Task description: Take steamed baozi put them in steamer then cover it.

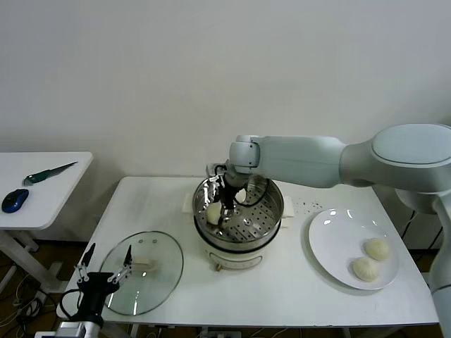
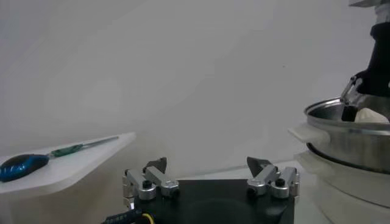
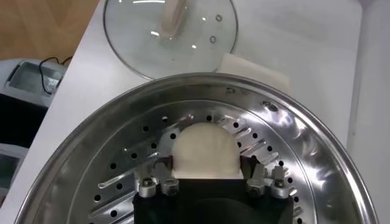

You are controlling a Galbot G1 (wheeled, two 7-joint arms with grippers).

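The steamer (image 1: 276,211) stands mid-table. Two baozi (image 1: 213,213) lie on its perforated floor. My right gripper (image 1: 225,210) reaches down inside the basket. In the right wrist view it (image 3: 209,173) is open, its fingers (image 3: 163,172) standing on either side of one baozi (image 3: 205,152), which rests on the steamer (image 3: 304,143) floor. Two more baozi (image 1: 375,248) (image 1: 365,268) lie on the white plate (image 1: 331,239) at the right. The cover (image 1: 158,278), a glass lid with a white handle, lies flat at the front left. My left gripper (image 1: 106,260) waits open and empty at the cover's near-left edge.
A side table (image 1: 42,211) at the far left carries a blue mouse (image 1: 14,200) and a green-handled tool (image 1: 49,172). The left wrist view shows that same table (image 2: 67,167) and the steamer's side (image 2: 347,143). A white wall runs close behind the table.
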